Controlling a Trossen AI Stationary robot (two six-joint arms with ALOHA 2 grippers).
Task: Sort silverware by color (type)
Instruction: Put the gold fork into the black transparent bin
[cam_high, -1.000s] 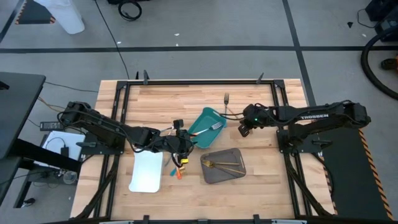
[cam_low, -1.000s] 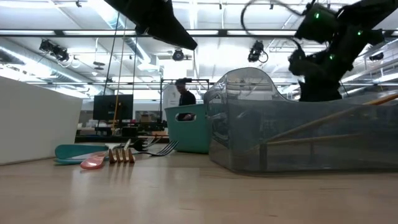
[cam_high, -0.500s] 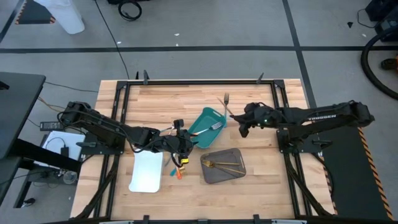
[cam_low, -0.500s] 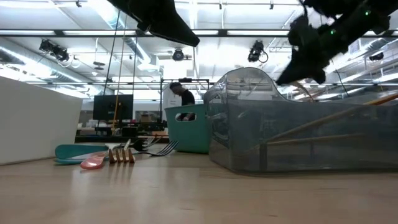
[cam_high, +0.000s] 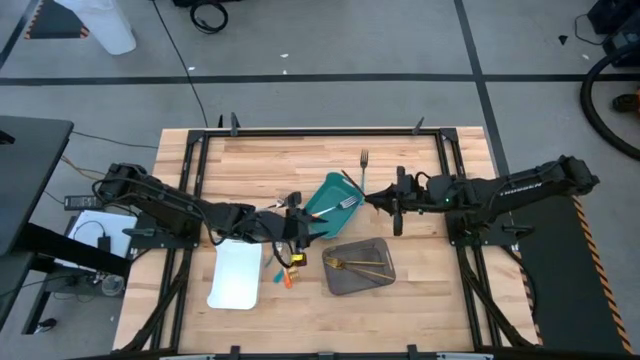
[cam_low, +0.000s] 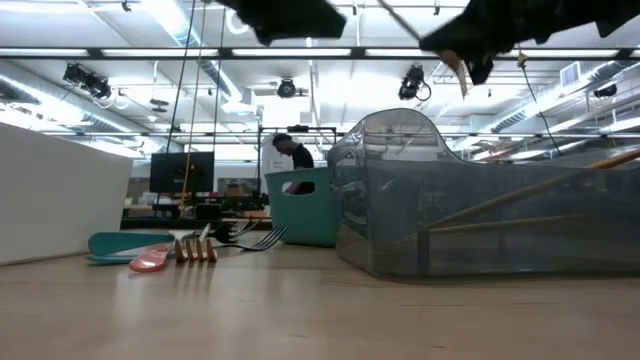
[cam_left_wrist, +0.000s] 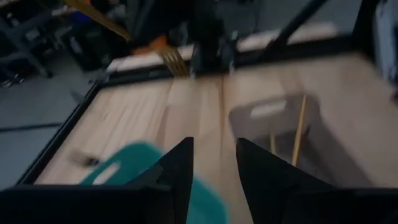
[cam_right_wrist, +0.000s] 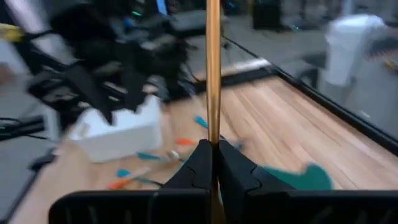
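While the right hand (cam_right_wrist: 212, 149) pinches a gold utensil (cam_right_wrist: 212, 68), the left hand (cam_left_wrist: 213, 163) gapes empty.

**Silverware spread across trays and table**

I see a gold utensil (cam_right_wrist: 213, 68) pinched at its lower end, its slim shaft standing straight up in the right wrist view. Toward twelve o'clock on the table a silver fork (cam_high: 364, 158) lies alone on the wood. Another fork (cam_high: 345, 203) rests in the teal tray, its head toward three o'clock. Two gold pieces (cam_high: 358, 264) lie in the grey tray. A cluster of orange- and teal-handled pieces (cam_high: 284, 270) lies at centre, toward six o'clock.
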